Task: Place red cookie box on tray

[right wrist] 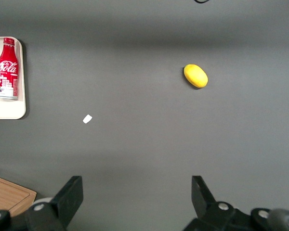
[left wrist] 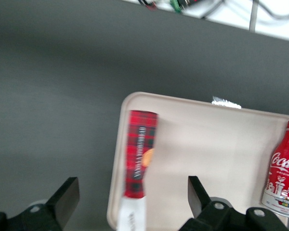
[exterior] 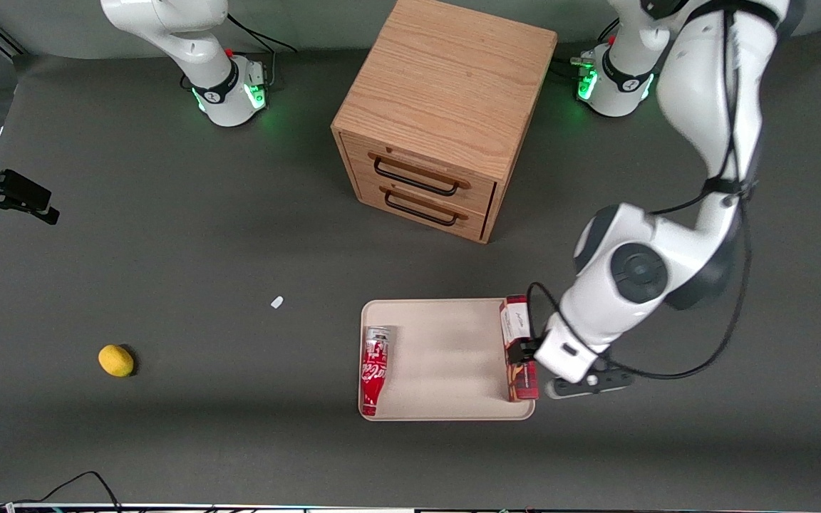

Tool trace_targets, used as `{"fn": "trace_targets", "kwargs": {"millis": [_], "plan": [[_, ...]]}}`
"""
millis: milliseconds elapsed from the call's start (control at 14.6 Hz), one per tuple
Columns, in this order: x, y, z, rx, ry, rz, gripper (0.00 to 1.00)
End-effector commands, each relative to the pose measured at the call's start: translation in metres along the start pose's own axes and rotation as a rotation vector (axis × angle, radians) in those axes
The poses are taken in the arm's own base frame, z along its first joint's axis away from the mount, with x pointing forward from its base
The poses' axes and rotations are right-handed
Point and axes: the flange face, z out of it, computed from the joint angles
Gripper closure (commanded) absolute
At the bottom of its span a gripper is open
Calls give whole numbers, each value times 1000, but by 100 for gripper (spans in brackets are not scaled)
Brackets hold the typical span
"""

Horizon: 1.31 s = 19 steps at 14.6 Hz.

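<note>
With the box [exterior: 519, 349] lying along the tray's [exterior: 446, 410] edge at the working arm's end, the placing looks done; the gripper [left wrist: 130, 202] hangs above it, fingers spread wide and empty, so next I'd judge a straight lift away

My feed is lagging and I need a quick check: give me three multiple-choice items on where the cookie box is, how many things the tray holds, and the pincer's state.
1. Where does the red cookie box lie?
A. on the cabinet
B. along the tray's edge nearest the working arm
C. beside the lemon

2. How many things lie on the tray?
A. one
B. two
C. four

3. The pincer is:
A. open above the box
B. shut on the bottle
C. shut on the lemon

Key: B, the box rests along that rim; B, the box and the Coca-Cola bottle; A, its fingers stand wide apart, touching nothing.
</note>
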Motion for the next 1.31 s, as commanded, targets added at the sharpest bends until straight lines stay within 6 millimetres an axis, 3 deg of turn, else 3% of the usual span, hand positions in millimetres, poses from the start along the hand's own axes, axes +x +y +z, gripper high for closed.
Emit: {"fn": "trace_targets", "kwargs": {"millis": [0,137,481,756,893,1237], "plan": [[-20,-52,-62,18,-20,-15,0],[-22,-93,-104,35,-43,-5,0],[-54,-188,-193,136,-111,58,0],[-72,-244,-250,171,-129,112,0],[-79,-260,-275,177,-111,136,0],[-103,-261,-309,149,-128,160,0]]}}
